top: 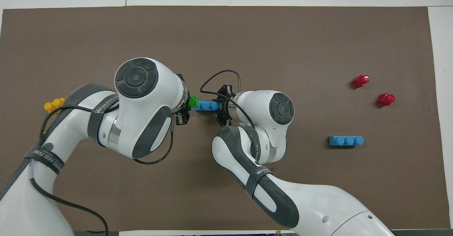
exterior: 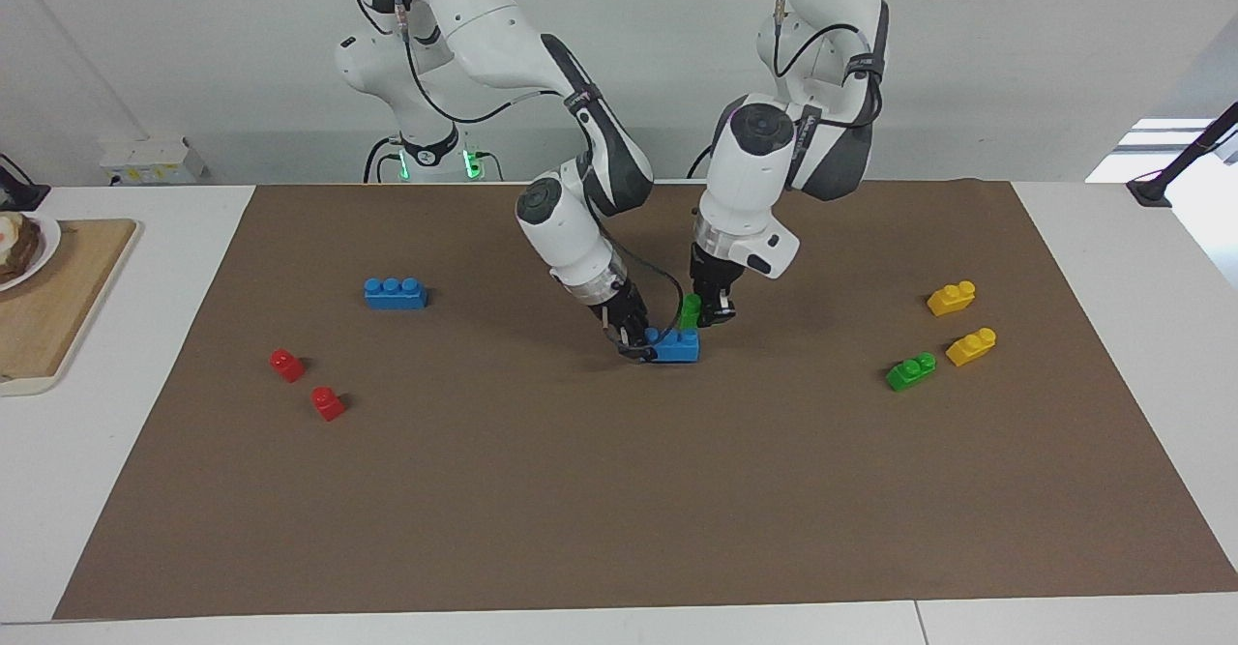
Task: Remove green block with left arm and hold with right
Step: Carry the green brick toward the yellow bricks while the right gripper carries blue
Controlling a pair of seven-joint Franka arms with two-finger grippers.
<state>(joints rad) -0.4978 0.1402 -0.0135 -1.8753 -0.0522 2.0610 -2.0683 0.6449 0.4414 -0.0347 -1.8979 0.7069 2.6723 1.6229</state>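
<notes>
The green block (exterior: pixel 691 310) hangs just above the blue three-stud brick (exterior: pixel 677 346), off its studs, with my left gripper (exterior: pixel 706 315) shut on it. From overhead the green block (top: pixel 193 101) shows at the tip of the left gripper (top: pixel 184 105), beside the end of the blue brick (top: pixel 208 105). Down at the mat in the middle of the table, my right gripper (exterior: pixel 637 343) is shut on the other end of the blue brick. The right gripper (top: pixel 223 105) meets that brick from the right arm's end.
A second green brick (exterior: pixel 910 371) and two yellow bricks (exterior: pixel 951 297) (exterior: pixel 970 346) lie toward the left arm's end. Another blue brick (exterior: pixel 395 293) and two red pieces (exterior: pixel 286 365) (exterior: pixel 328 402) lie toward the right arm's end. A wooden board (exterior: pixel 58 302) sits off the mat.
</notes>
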